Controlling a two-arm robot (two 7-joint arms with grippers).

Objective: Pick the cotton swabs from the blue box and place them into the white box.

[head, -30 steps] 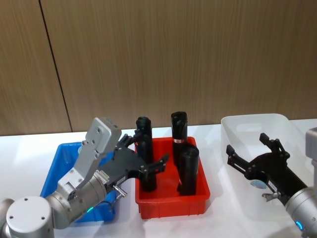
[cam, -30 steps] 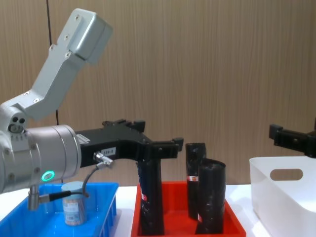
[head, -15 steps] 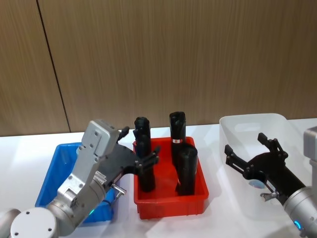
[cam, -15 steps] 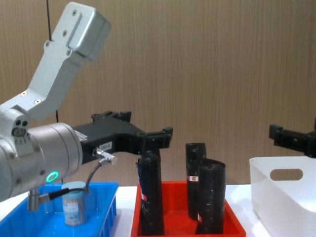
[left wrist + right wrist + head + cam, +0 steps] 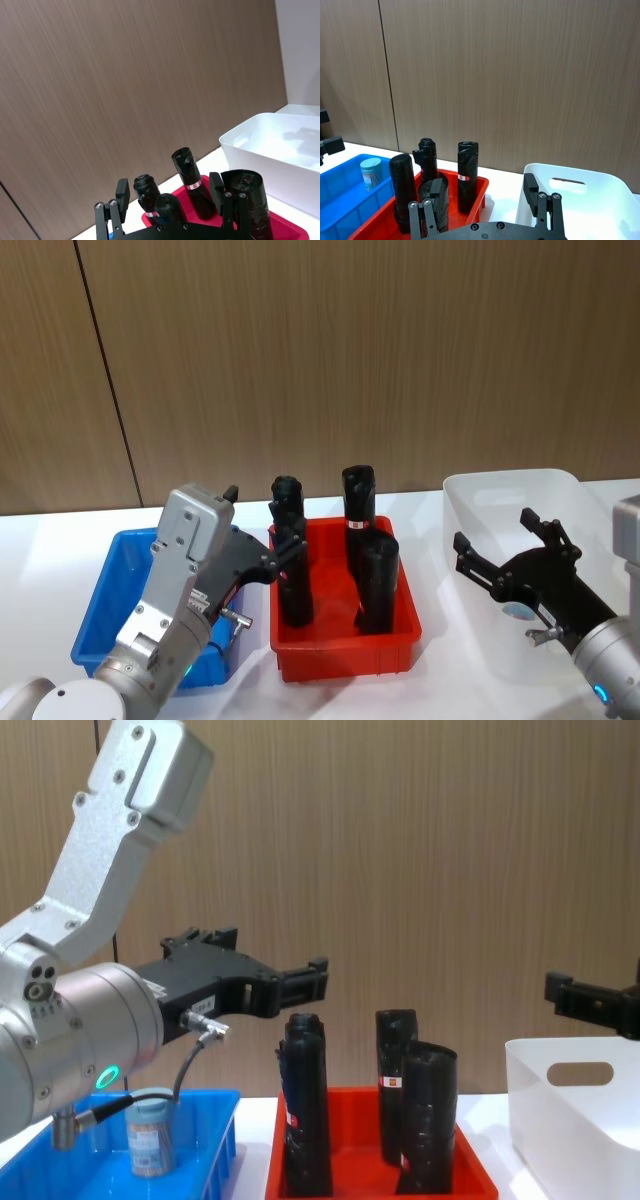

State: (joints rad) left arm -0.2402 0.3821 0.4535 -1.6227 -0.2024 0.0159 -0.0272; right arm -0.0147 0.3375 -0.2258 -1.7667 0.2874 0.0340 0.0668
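We see one jar of cotton swabs (image 5: 150, 1135) standing upright inside the blue box (image 5: 112, 575), which sits toward the left edge of the counter (image 5: 40, 550). The white box (image 5: 510, 490) is at the right edge, and a red tray (image 5: 345, 665) of tall black rolls (image 5: 378, 575) stands between the two.

The left gripper (image 5: 262, 952) hangs spread wide and empty. It is well above the jar, and its fingertips reach out over the nearest roll. The right gripper (image 5: 500, 533) hovers over the white box, likewise spread and holding nothing.

As we judge it, the main danger is the rolls. If the left gripper comes down from where it hangs, a finger could catch a roll top and topple it. A jar carried low across the tray would risk the same.

A cable (image 5: 183, 1070) droops from the left wrist close to the jar, so a careless descent might nudge the jar over. The jar is smooth and round, and an off-centre pinch could let it slip.
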